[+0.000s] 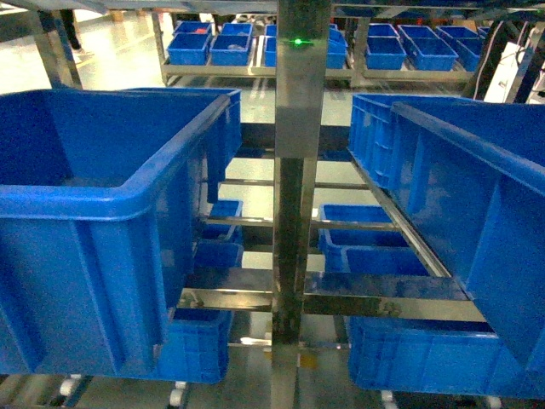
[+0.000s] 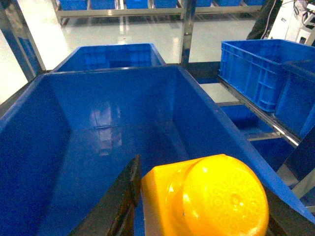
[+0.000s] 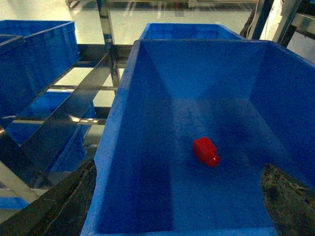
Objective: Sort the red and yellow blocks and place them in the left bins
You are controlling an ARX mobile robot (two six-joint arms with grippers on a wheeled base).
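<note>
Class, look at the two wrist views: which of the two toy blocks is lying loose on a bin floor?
The red block: it lies alone on the floor of the blue bin. The yellow block is held in the left pincer above another bin.

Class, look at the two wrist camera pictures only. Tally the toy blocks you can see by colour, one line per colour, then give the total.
Yellow block: 1, held in the left gripper above a blue bin
Red block: 1, lying on the floor of another blue bin
Total: 2

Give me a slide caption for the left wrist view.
Left end effector holding the yellow block above an empty blue bin.
</note>
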